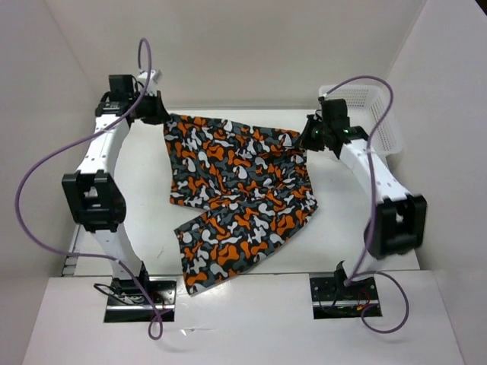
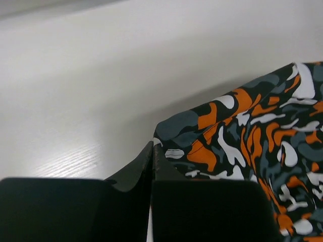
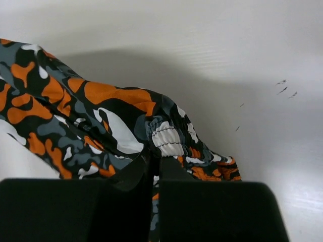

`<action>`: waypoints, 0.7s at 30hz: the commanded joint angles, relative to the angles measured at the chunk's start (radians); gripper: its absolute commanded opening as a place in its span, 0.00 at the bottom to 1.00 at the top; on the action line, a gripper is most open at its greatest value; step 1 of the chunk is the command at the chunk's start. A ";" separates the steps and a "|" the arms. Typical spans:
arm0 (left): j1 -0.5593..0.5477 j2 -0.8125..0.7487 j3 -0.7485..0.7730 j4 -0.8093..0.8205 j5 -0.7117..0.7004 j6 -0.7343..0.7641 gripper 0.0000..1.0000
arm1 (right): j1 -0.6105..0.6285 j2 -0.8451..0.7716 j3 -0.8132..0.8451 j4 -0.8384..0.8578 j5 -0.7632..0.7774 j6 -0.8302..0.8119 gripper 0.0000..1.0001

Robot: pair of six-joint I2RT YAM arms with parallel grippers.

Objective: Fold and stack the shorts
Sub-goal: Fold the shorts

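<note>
Containers: one white mesh basket point(image 1: 378, 114), far right of table point(image 1: 144, 175); contents not discernible. Garments: one pair of camouflage shorts point(image 1: 236, 190), spread mid-table. Pincers: two; left gripper point(image 1: 161, 114) clenched on far-left corner, right gripper point(image 1: 307, 141) clenched on far-right waistband corner.

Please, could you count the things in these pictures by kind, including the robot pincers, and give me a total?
Camouflage shorts: 1 pair
White mesh basket: 1
Robot pincers: 2, the left pincer shut on a leg hem and the right pincer shut on the waistband
Total: 4
</note>
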 commanded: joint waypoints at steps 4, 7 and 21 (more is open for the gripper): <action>0.011 0.105 -0.005 0.098 -0.013 0.004 0.00 | -0.069 0.298 0.153 0.123 -0.103 -0.035 0.00; 0.022 0.116 -0.014 0.107 -0.013 0.004 0.00 | -0.069 0.356 0.211 0.114 -0.130 -0.044 0.00; -0.015 -0.591 -0.586 0.107 0.188 0.004 0.00 | -0.069 0.028 -0.117 0.123 -0.234 -0.006 0.00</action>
